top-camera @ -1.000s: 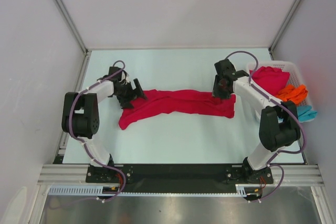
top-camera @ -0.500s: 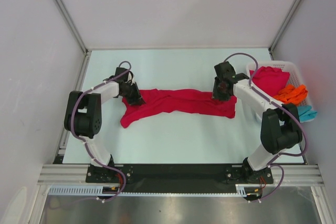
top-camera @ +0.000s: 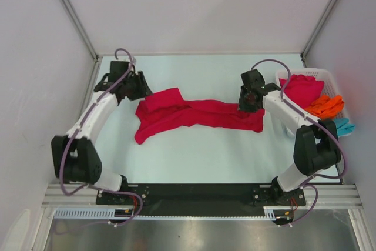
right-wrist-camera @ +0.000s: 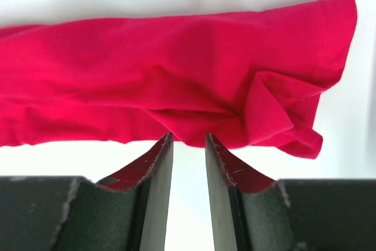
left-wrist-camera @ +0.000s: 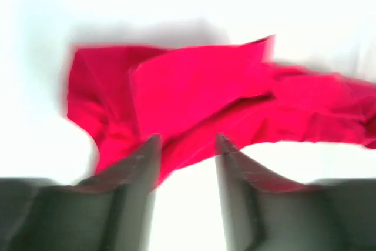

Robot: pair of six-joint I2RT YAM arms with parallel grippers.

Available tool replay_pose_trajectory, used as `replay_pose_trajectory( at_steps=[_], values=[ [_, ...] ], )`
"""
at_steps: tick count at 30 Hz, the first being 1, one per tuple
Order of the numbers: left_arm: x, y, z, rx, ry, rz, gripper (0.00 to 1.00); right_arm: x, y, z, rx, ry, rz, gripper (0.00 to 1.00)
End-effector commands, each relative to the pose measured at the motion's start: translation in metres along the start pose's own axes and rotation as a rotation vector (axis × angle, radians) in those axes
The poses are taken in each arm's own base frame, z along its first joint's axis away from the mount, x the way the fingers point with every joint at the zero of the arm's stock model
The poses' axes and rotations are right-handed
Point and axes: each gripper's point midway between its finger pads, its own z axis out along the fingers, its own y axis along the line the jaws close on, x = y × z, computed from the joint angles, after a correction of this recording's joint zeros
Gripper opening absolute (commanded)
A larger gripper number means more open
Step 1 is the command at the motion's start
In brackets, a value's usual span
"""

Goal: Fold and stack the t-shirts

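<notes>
One crimson t-shirt (top-camera: 200, 113) lies stretched left to right across the table, its left end doubled into a flat flap (top-camera: 161, 99). My left gripper (top-camera: 140, 86) hovers just beyond that flap's far left corner. In the left wrist view it (left-wrist-camera: 185, 145) is open with only table between its fingers, and the shirt (left-wrist-camera: 194, 92) lies past the tips. My right gripper (top-camera: 249, 103) is at the far edge of the shirt's right end. Its jaws (right-wrist-camera: 188, 140) stand narrowly apart, with their tips above the crumpled hem (right-wrist-camera: 264, 110) and table showing in the gap.
A white slatted basket (top-camera: 329, 77) stands at the right edge, holding another crimson shirt (top-camera: 302, 89), an orange one (top-camera: 326, 105) and a teal one (top-camera: 343, 126). Bare table (top-camera: 194, 157) lies in front of the shirt. White walls close the left, far and right sides.
My left gripper rose from the shirt's left end while closing, and that end now lies in a flap. The right gripper stayed put.
</notes>
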Motion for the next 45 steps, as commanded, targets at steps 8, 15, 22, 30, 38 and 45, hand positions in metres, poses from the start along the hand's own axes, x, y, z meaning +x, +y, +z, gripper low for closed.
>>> replay_pose_trajectory(
  at_steps=[8,15,22,30,38,45],
  values=[
    [-0.038,0.066,-0.090,-0.041,-0.280,-0.082,0.00,0.003,0.002,-0.002,-0.034,-0.025,0.001,0.33],
    [-0.029,0.059,-0.069,0.025,-0.187,-0.105,0.38,0.003,0.005,-0.005,-0.031,-0.029,-0.011,0.33],
    [-0.037,0.058,-0.074,0.024,-0.212,-0.095,0.44,0.002,0.001,-0.002,-0.023,-0.029,-0.005,0.33],
    [-0.033,0.075,-0.080,0.002,-0.223,-0.125,0.45,0.000,0.008,0.001,-0.035,-0.022,-0.010,0.33],
    [-0.030,0.071,-0.039,0.234,-0.139,-0.299,0.38,0.004,0.003,-0.002,-0.020,-0.018,-0.014,0.33],
    [0.008,0.057,0.027,0.490,0.085,-0.551,0.24,-0.002,-0.006,-0.012,-0.004,-0.043,-0.014,0.33]
  ],
)
